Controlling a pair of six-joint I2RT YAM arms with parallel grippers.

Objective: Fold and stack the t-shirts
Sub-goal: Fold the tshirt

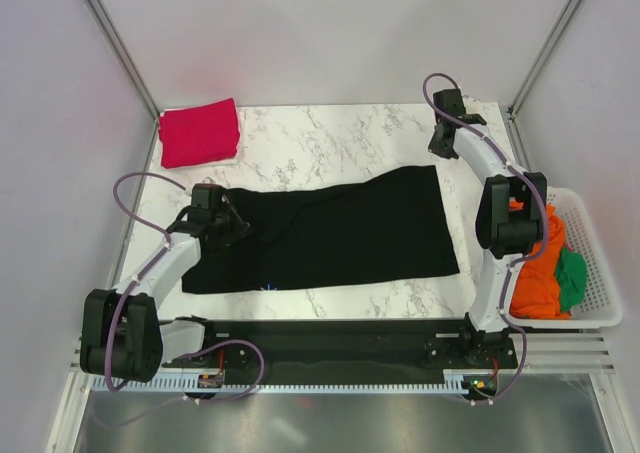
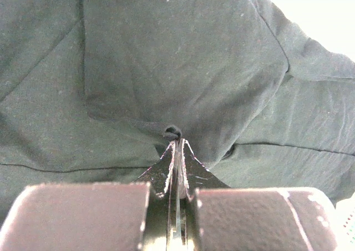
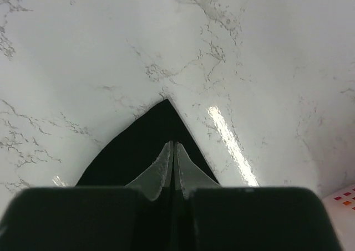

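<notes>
The marble table (image 1: 330, 133) fills the middle of the top view, and a black t-shirt (image 1: 340, 228) lies spread across its centre. A white basket (image 1: 592, 263) at the right edge holds orange and green clothes (image 1: 535, 273). A folded red t-shirt (image 1: 198, 133) sits in the upper left corner. The left gripper (image 2: 176, 143) is closed, pinching a small tuft of the black cloth. The right gripper (image 3: 173, 146) has its fingers pressed together over the shirt's upper right corner. I cannot tell whether it grips that corner.

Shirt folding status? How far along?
Done: red t-shirt folded at the far left corner. In hand: black t-shirt lies spread out, left tool pinching it, right tool shut at its corner. Left: orange and green clothes in the basket.
</notes>
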